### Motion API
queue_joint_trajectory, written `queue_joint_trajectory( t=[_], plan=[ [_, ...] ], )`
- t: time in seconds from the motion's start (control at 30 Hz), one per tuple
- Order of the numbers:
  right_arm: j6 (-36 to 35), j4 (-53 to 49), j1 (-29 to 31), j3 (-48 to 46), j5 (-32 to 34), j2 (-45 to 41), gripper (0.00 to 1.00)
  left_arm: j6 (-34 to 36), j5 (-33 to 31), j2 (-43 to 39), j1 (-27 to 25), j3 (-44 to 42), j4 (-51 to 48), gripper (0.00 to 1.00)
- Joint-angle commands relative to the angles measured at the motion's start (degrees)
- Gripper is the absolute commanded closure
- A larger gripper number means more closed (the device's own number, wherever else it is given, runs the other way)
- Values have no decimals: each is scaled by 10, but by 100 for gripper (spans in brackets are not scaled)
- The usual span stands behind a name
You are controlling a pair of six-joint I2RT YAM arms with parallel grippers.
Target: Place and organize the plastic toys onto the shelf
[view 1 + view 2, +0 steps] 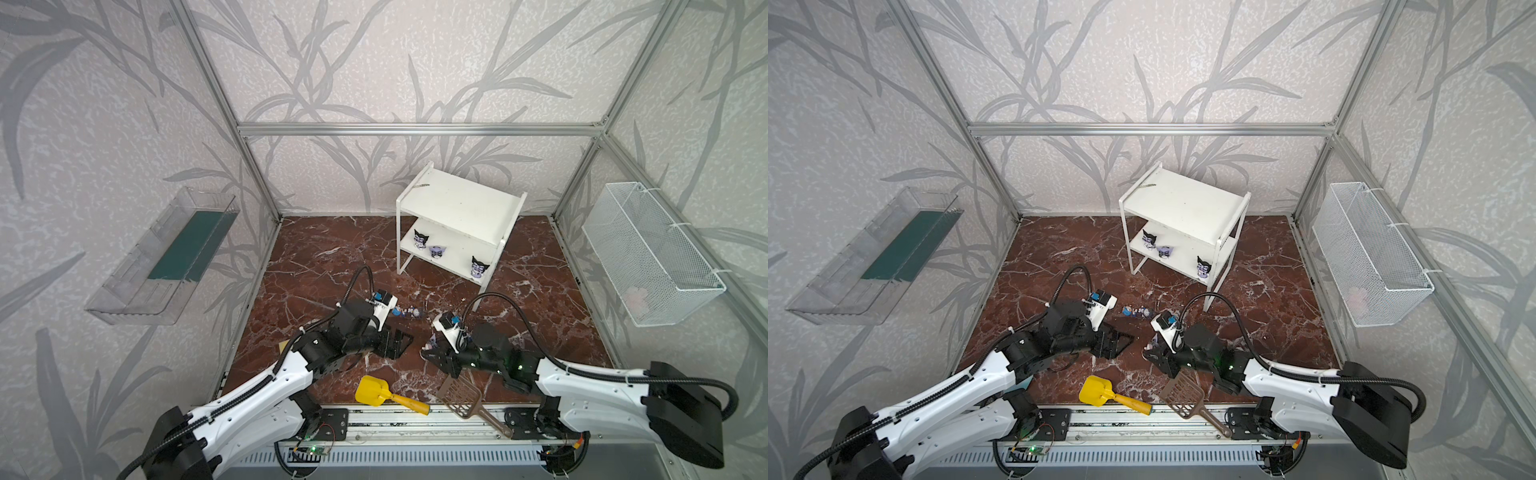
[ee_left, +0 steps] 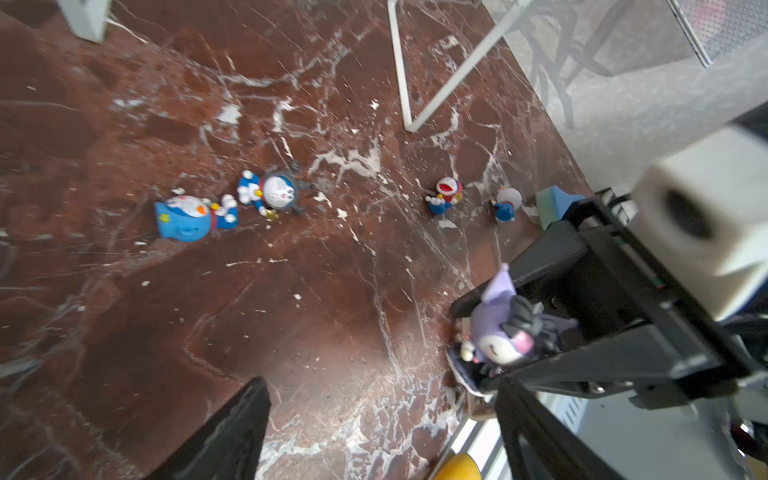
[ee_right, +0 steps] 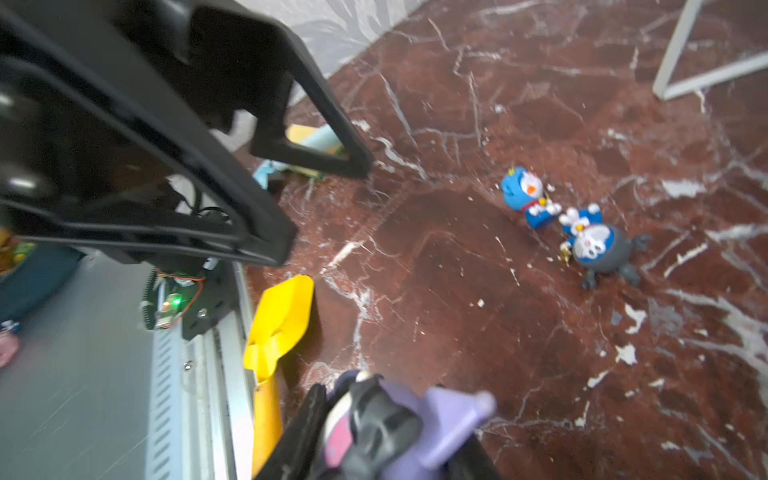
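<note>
Purple toy (image 2: 503, 332) sits squeezed between the right fingers (image 2: 548, 257); the left fingers (image 2: 226, 436) stand wide apart, holding nothing.

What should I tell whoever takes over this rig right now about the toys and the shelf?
Left gripper: open, holding nothing.
Right gripper: shut on a purple-and-black pointed-ear plastic figurine.
Done: three black-and-purple plastic figurines sit on the small white wooden shelf's lower tier.
Left to do: shelve the held one, then the four blue-and-white plastic figurines on the red marble tabletop near the grippers.
</note>
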Motion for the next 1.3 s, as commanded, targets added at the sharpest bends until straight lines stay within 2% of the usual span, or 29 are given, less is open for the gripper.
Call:
queue_joint_trajectory(
  t=[0.0, 0.1, 0.23, 0.5, 0.6, 0.73, 0.97, 1.1, 1.23, 1.27],
  plan=[
    [-62, -23, 2, -10, -51, -59, 71, -9, 101, 8, -1, 14, 69, 13],
    [-77, -55, 2, -12, -83, -105, 71, -30, 160, 8, -3, 6, 127, 13],
    [-86, -84, 2, -11, -117, -143, 71, -33, 225, 21, -11, 17, 151, 14],
    [-103, -108, 3, 3, -169, -158, 71, -20, 269, 62, -37, 49, 151, 21],
    [-110, -119, 3, 10, -175, -155, 72, -16, 285, 79, -46, 62, 153, 28],
    [-111, -119, 3, 10, -174, -157, 72, -8, 294, 105, -55, 76, 146, 48],
    [-118, -126, 3, 16, -174, -158, 72, 14, 289, 139, -69, 101, 117, 59],
    [-119, -130, 3, 17, -168, -159, 72, 28, 291, 155, -76, 112, 98, 80],
    [-119, -130, 3, 17, -165, -157, 72, 38, 288, 168, -80, 121, 79, 87],
    [-118, -132, 3, 17, -163, -157, 73, 41, 288, 170, -80, 124, 72, 95]
  ],
)
